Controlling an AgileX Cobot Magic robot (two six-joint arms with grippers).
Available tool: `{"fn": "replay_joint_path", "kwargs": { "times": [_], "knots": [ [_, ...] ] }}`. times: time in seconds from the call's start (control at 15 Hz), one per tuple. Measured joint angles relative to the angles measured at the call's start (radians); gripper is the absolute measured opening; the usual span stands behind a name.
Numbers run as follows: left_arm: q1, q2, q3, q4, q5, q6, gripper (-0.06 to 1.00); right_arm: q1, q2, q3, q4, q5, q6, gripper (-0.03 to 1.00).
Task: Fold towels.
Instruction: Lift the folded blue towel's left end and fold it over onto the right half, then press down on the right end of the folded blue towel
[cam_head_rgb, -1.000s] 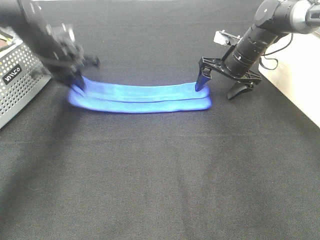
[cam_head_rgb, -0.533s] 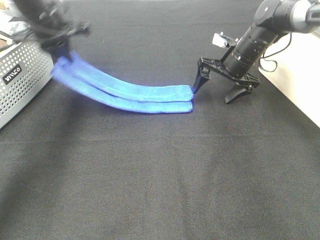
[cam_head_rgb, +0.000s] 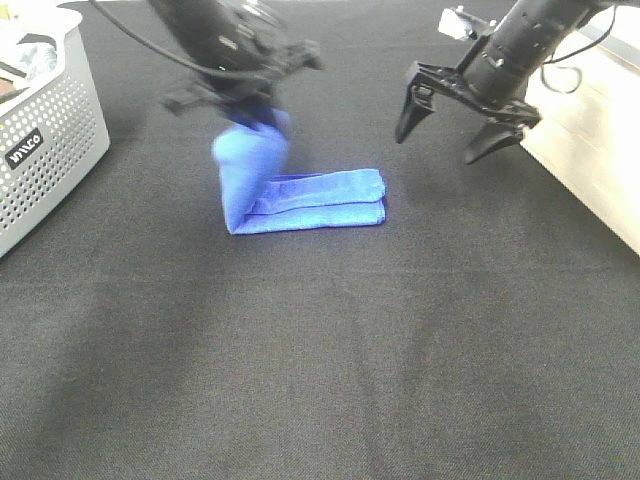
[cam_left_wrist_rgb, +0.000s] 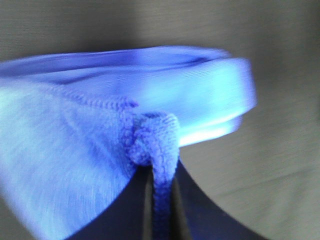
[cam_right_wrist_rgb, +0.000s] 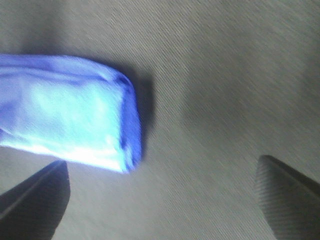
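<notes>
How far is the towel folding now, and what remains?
Done: the blue towel already lies as a narrow, layered strip. In hand: the left gripper pinches one end, raised and bent over the strip; the right gripper hangs open, clear of it. Left: probably lay that end on the other end and release.

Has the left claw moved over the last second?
Yes. The left claw, shut on one end of the towel, has swung right, away from the basket, carrying that end with it.
</notes>
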Motion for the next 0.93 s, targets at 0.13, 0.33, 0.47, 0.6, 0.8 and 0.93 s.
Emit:
{"fn": "replay_joint_path", "kwargs": {
  "times": [0.13,0.33,0.47,0.6,0.8,0.93],
  "knots": [
    [-0.016,0.038,0.000,-0.075,-0.070,-0.002,0.07,0.000,-0.008,0.000,-0.057,0.016,0.030,0.94],
    [-0.043,0.071,0.000,-0.157,-0.171,-0.002,0.24,0.000,-0.023,0.000,-0.137,0.030,0.065,0.94],
    [-0.063,0.074,0.000,-0.174,-0.227,-0.002,0.43,0.000,-0.025,0.000,-0.151,0.030,0.076,0.94],
    [-0.073,0.074,0.000,-0.193,-0.265,-0.002,0.64,0.000,-0.025,0.000,-0.154,0.030,0.083,0.94],
    [-0.042,0.048,0.000,-0.187,-0.288,0.031,0.73,0.000,-0.025,0.000,-0.081,0.034,0.070,0.94],
    [0.022,-0.007,0.000,-0.180,-0.288,0.114,0.73,0.000,-0.025,0.000,0.077,0.053,-0.022,0.94]
  ]
}}
